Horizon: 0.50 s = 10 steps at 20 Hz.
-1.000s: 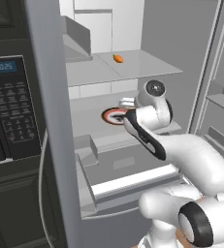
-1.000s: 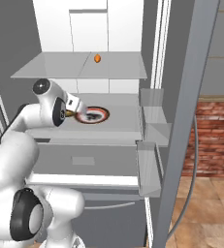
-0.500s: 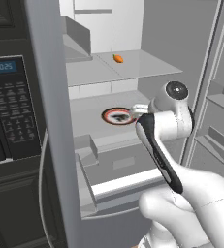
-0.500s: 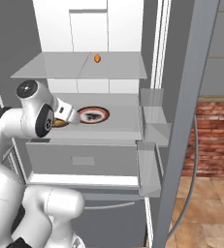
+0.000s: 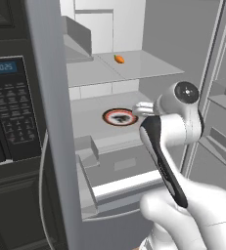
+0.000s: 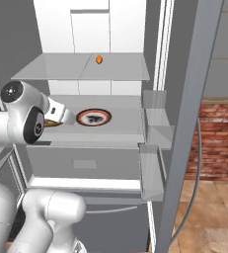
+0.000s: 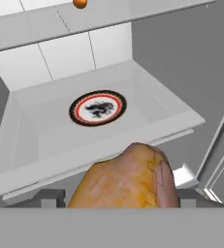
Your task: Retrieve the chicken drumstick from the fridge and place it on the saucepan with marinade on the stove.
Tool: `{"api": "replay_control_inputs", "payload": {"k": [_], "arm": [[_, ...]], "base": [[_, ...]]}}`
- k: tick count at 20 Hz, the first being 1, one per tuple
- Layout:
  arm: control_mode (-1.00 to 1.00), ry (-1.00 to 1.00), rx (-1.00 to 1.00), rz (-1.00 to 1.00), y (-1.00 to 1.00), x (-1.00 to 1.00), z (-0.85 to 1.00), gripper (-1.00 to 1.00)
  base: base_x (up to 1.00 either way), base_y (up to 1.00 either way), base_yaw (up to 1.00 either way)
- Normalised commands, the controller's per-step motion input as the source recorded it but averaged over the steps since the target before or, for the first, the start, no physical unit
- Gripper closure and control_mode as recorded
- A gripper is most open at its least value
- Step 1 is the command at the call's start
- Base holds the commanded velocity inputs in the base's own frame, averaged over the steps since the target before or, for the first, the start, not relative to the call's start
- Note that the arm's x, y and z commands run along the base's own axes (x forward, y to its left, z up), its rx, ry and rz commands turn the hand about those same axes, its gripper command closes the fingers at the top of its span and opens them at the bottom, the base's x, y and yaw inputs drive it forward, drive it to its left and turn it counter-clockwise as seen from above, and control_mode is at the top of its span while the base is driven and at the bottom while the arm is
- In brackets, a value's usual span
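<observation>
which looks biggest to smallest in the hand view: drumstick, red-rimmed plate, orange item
1. chicken drumstick, though it sits right at the camera, so its true size is unsure
2. red-rimmed plate
3. orange item, partly cut off at the top edge

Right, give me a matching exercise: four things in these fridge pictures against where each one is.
Things:
1. drumstick
2. plate
3. orange item
4. oven

Places:
A. upper shelf
B. between the fingers
C. left of the fridge
D. middle shelf

Pairs: 1-B, 2-D, 3-A, 4-C
</observation>
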Motion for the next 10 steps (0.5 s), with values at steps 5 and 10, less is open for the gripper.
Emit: {"api": "replay_control_inputs", "payload": {"k": [5, 10], "arm": [[-1.00, 0.00, 0.00, 0.00, 0.00, 0.00, 0.00, 1.00], [-1.00, -0.17, 0.01, 0.00, 0.00, -0.06, 0.07, 1.00]], "base": [[0.00, 0.00, 0.00], [0.00, 0.00, 0.00]]}}
